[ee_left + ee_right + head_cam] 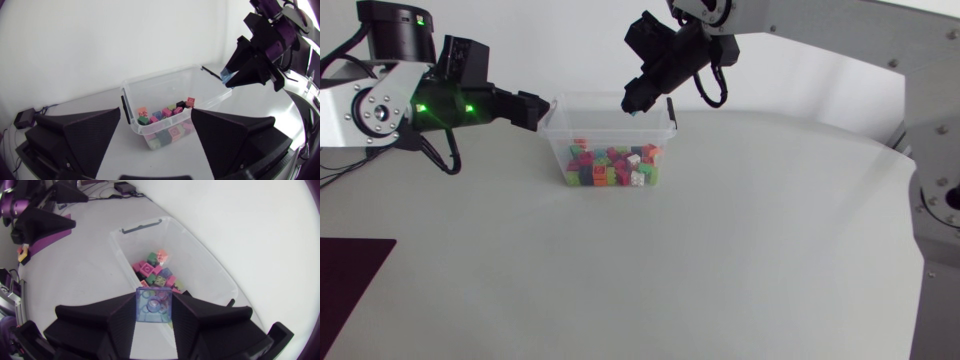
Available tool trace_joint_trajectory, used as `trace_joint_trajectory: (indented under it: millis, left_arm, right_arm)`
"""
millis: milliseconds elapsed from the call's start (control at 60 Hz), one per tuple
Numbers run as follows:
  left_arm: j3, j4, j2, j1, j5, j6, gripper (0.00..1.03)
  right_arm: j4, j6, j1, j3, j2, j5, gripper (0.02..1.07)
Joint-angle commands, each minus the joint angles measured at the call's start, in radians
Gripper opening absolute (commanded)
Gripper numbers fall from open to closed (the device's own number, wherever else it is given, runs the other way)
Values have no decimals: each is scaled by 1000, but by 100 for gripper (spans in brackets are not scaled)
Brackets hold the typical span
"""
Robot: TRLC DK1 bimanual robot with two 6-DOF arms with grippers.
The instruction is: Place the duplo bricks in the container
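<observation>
Brick (154, 305), translucent blue, studded, pinched in right tool (633, 104) above clear plastic container (560, 132); left tool (156, 114) splayed.

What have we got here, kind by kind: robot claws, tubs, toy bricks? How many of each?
Grippers: 2 (left gripper, right gripper)
Container: 1
Blue brick held in the right gripper: 1
Bricks in the container: a mixed pile, too jumbled to count
Total: 4, plus the pile
</observation>
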Motion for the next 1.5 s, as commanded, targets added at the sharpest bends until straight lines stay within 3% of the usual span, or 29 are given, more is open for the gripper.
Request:
trace_joint_trajectory:
  millis: [0,517,900,1200,1233,1283,1350,1383,1483]
  left_arm:
    - [-54,9,-49,0,-13,-3,98]
    - [-145,5,-116,-1,-16,17,98]
    - [-151,3,-120,3,-16,18,98]
    - [-148,-6,-135,5,-16,21,98]
    - [-149,-6,-138,5,-16,21,98]
    - [-151,-6,-141,5,-16,21,98]
    - [-157,-6,-147,5,-16,21,98]
    - [-159,-6,-147,5,-16,21,98]
    - [-169,-4,-153,5,-16,20,98]
  right_arm:
    - [9,43,-12,83,62,0,22]
    - [6,104,-38,327,222,0,22]
    - [118,161,-52,337,257,8,22]
    - [129,180,-44,384,289,51,23]
    - [129,184,-46,383,289,52,28]
    - [130,184,-46,381,294,58,48]
    - [143,186,-47,366,294,69,90]
    - [153,186,-46,352,289,75,104]
    - [244,186,-38,258,248,110,103]
